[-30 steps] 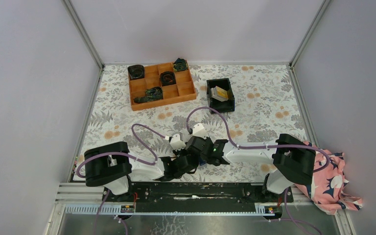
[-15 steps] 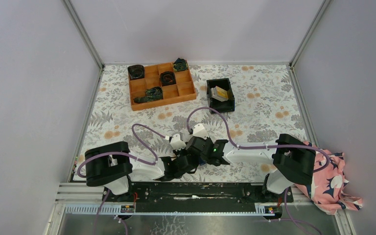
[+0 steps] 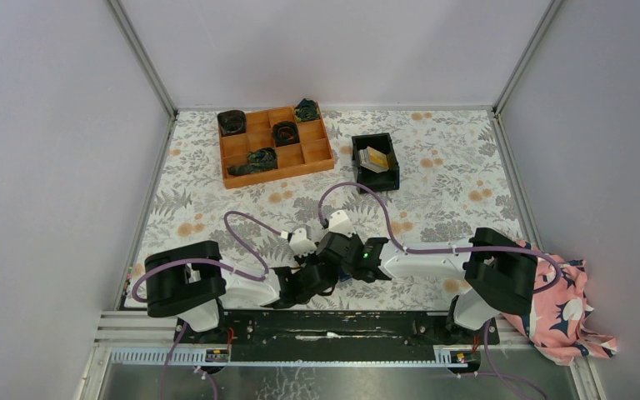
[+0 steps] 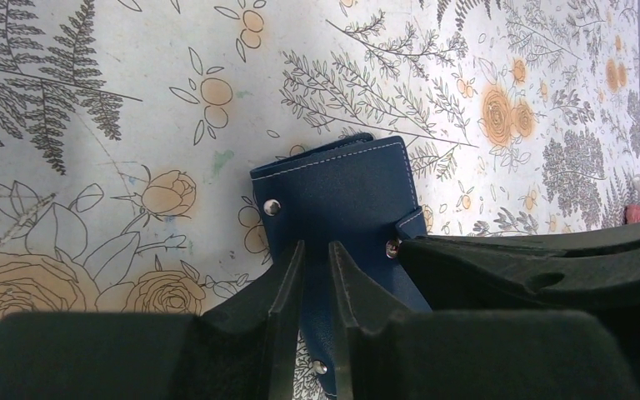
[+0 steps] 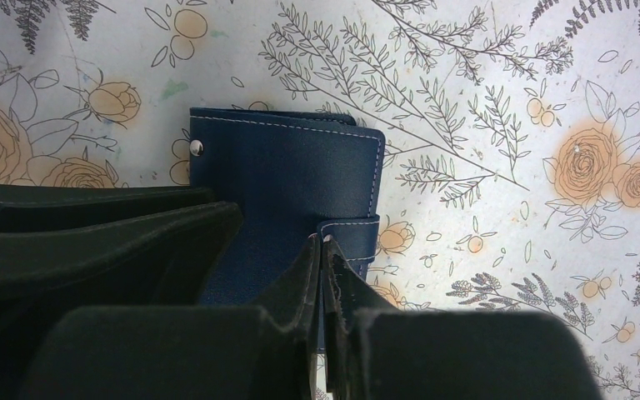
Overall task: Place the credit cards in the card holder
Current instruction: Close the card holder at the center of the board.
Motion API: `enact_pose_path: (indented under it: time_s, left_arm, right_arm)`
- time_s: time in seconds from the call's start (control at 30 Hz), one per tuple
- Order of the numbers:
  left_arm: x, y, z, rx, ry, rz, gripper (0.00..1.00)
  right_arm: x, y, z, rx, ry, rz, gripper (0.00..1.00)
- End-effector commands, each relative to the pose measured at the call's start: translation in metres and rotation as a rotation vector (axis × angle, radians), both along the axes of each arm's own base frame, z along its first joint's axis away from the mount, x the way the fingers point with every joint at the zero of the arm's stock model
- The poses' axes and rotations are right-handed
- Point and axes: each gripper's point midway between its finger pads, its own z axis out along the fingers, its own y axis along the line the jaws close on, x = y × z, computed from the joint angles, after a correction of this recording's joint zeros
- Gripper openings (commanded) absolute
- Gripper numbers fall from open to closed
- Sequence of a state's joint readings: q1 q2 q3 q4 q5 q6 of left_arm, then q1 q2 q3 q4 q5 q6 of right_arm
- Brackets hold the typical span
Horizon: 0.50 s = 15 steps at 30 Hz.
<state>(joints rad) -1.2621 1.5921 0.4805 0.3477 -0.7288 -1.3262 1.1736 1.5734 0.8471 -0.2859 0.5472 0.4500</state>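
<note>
L gripper (image 4: pixel 315 247) & R gripper (image 5: pixel 323 243) crowd card holder (image 4: pixel 333 187); tray (image 3: pixel 276 158), bin (image 3: pixel 356 158) well apart.

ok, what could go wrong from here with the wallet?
1. The right gripper seems pinched only on the snap tab of the card holder; it could slip off when pulled.
2. The left gripper crowds in over the same closed card holder, so the fingers may collide.
3. If the left hold is weak, the whole card holder may lift instead of opening.
</note>
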Motion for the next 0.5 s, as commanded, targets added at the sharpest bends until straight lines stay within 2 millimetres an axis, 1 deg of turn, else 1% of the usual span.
enact_pose_path:
  time_s: [0.0,0.13,0.47]
  left_arm:
    - [-0.0115,0.0124,-0.0277,0.064,0.059,-0.035,0.24]
    - [-0.0121,0.0120,-0.0274,0.048,0.056,-0.040,0.22]
    - [-0.0144,0.0151,-0.0299,0.009,0.054,-0.040,0.18]
  right_arm:
    - [-0.0130,0.0075,-0.0068,0.037,0.064,0.012,0.04]
    - [-0.0169,0.0106,-0.0102,0.043,0.089,0.021,0.04]
    - [-0.0208,0.0147,-0.0093,0.033,0.093,0.026,0.04]
